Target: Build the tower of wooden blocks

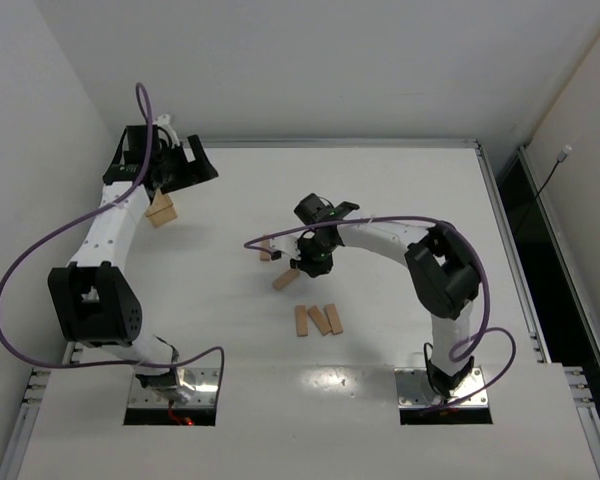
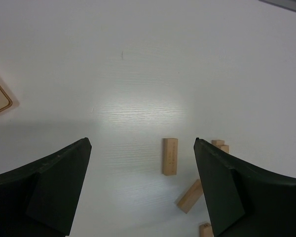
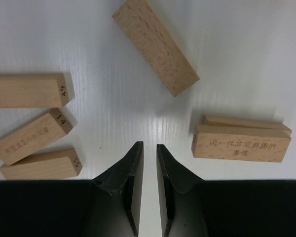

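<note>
The right gripper (image 3: 149,147), fingers nearly closed on nothing, hovered among loose wood blocks (image 3: 155,47); the left gripper (image 2: 142,144) gaped empty. The tower (image 3: 241,143) looked barely begun, just a pair.

Left gripper (image 2: 141,143) wide, right gripper (image 3: 149,145) pinched

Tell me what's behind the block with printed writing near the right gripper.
A second wood block sits close behind the printed block, only a thin strip of it showing. The printed block covers the rest, so whether they touch cannot be told.
</note>
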Controlling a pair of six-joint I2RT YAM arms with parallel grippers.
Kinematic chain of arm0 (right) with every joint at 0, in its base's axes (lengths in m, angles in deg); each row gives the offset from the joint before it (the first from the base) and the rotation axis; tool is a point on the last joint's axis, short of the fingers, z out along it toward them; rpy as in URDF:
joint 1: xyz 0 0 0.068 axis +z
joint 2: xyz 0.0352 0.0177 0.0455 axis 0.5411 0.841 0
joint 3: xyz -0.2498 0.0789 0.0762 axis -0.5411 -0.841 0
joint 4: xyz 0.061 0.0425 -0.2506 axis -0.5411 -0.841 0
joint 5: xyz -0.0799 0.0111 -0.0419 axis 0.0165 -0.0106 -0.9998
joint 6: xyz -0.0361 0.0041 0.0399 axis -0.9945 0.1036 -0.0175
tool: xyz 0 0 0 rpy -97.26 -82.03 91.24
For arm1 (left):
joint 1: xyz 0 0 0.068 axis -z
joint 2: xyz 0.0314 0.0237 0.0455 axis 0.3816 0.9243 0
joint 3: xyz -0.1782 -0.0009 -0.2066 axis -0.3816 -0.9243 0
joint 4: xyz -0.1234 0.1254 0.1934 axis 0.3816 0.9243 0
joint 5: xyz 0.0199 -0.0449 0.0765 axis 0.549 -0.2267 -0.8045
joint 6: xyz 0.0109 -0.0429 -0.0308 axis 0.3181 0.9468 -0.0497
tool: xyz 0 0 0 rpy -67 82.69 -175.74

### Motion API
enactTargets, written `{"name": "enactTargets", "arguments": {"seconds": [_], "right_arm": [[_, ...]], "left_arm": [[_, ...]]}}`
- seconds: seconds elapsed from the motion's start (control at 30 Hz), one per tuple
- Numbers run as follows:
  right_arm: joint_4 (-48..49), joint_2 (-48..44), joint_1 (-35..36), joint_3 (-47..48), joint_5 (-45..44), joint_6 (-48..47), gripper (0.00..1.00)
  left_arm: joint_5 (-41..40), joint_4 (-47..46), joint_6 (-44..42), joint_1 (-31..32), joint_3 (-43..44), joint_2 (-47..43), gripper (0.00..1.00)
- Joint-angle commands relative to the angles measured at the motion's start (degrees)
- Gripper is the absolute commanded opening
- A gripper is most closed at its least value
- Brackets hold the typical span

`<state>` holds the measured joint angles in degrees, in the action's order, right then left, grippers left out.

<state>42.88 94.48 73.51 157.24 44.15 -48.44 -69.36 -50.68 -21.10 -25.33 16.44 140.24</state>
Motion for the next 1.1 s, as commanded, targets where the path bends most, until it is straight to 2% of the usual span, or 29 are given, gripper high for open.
{"name": "enactTargets", "arguments": {"seconds": [0.0,0.17,0.3,0.43,0.8,1.07], "right_arm": [[-1.2,1.8,0.6,3.4,0.1,-1.9,0.14],[-2.3,3.2,0.6,4.1,0.7,-2.9,0.14],[-2.8,3.8,0.0,4.6,0.7,-2.9,0.21],[-2.3,4.3,0.0,4.6,0.7,-2.9,0.23],[-2.9,5.9,0.0,6.3,0.1,-2.9,0.35],[-2.3,5.9,-0.5,6.3,-0.5,-2.9,0.39]], "left_arm": [[2.1,-1.2,0.6,-0.6,2.5,0.7,0.82],[2.6,-1.2,0.6,-1.1,2.5,2.0,0.82],[3.2,-1.2,1.1,-1.7,2.5,2.0,0.82],[3.8,-1.2,1.1,-1.7,2.0,2.0,0.82],[4.3,-1.7,1.1,-1.7,1.5,2.0,0.81],[4.8,-2.8,1.7,-1.7,-0.3,1.4,0.79]]}}
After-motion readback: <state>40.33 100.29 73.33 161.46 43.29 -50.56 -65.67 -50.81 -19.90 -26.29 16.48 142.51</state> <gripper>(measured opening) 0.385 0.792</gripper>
